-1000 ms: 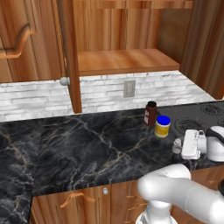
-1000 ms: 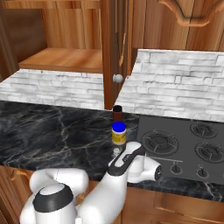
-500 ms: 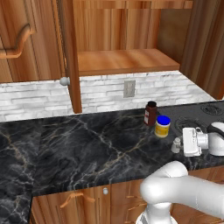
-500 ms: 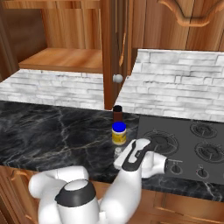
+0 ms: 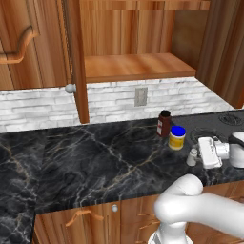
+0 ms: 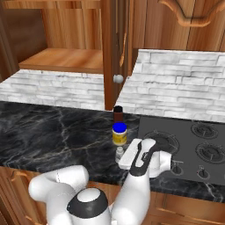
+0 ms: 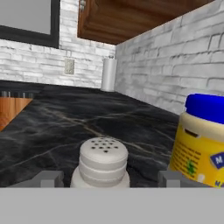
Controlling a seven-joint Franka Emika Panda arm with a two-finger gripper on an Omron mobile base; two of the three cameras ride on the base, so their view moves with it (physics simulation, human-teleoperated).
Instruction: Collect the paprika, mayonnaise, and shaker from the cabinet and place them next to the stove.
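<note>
While my gripper (image 7: 104, 179) sits low over the marble counter (image 5: 95, 162), its fingertips (image 7: 49, 178) stand spread on either side of the shaker (image 7: 101, 162), which stands upright on the stone with its holed top showing. Just beyond, the mayonnaise (image 5: 177, 137) keeps its blue lid on, and the paprika (image 5: 164, 123) stands capped behind it, near the stove (image 6: 193, 145). Farther up, the cabinet (image 5: 138, 66) hangs open, its plank shelf bare.

The paprika (image 5: 164, 123), dark with a black cap, the blue-lidded yellow-labelled mayonnaise (image 5: 177, 137) and the small pale shaker (image 5: 192, 157) all stand upright in a short line on the counter beside the stove (image 6: 189, 145); the cabinet (image 5: 138, 66) shelf is bare.
</note>
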